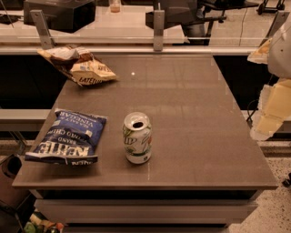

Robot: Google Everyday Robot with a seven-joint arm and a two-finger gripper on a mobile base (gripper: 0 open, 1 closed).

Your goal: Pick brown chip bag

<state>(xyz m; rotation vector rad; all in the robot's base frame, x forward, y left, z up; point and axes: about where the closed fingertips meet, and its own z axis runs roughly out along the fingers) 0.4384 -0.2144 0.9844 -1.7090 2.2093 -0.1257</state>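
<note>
Grey table (191, 136) bears the brown chip bag (79, 66) back-left; tool (272, 111) hangs beyond its right edge, well apart, spread unclear.

Office-style workspace with a robot test bench stocked with snacks

A broad grey-brown stone-look worktop (191, 136) stands on a pale speckled hard floor (277, 209). Along its far edge, 3 upright grey metal posts (158, 29) hold a low clear glass screen. Behind the screen are pale desk surfaces and dark boxy furniture (59, 13), as in an office or lab. Packaged snacks lie on the worktop: a crumpled dark-brown and cream-yellow foil chip bag (79, 66), a blue-and-white Kettle chip bag (68, 139) and 1 opened green-and-white drink can (137, 138). The robot's cream-coloured pincer (267, 124) hangs at the right edge of the view, just off the worktop's right side.
</note>
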